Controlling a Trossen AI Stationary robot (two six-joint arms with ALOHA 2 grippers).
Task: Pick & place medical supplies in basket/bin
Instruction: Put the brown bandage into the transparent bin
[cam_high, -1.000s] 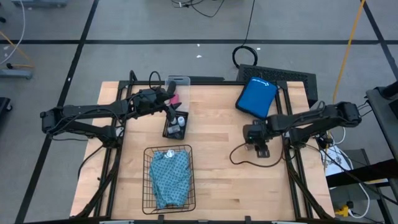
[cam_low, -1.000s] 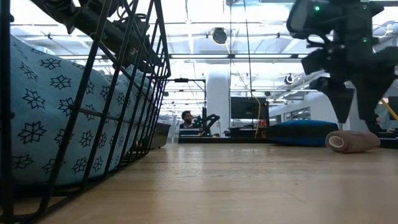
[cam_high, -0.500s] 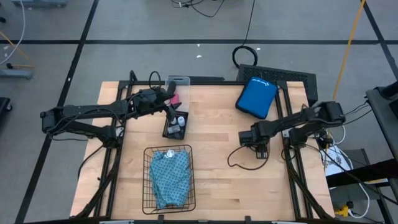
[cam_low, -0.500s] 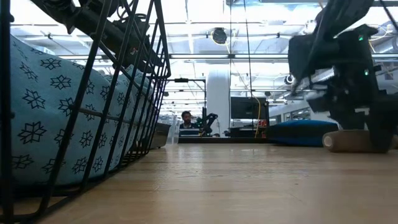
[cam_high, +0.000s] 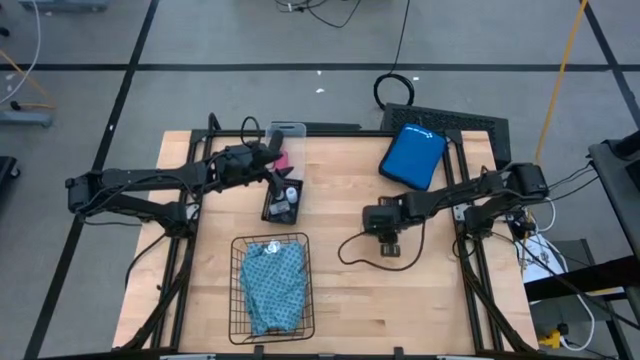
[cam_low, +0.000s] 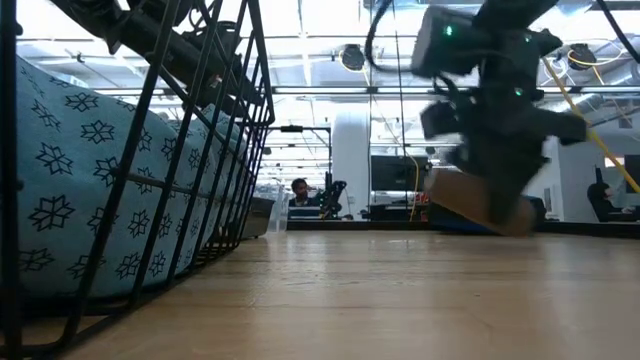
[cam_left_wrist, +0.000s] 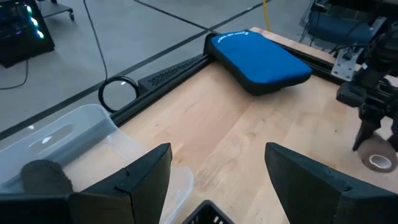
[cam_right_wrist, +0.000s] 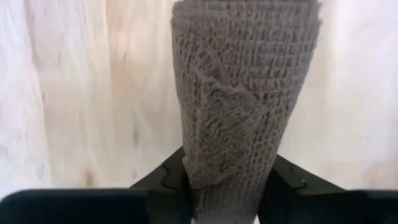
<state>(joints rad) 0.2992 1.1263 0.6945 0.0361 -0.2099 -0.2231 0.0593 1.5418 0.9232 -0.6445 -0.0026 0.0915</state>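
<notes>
blue pouch (cam_high: 412, 156) at table's (cam_high: 350, 290) far edge, clear box (cam_high: 288, 131)

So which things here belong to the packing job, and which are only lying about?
For the job: wire-mesh basket, teal patterned cloth in it, brown roll held by the right gripper, vials in the black tray, pink roll.
Lying about: blue pouch.

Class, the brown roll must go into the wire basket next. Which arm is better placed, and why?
The right: its gripper already holds the brown mesh-textured roll above the table, while the left gripper is over the small black tray.
</notes>
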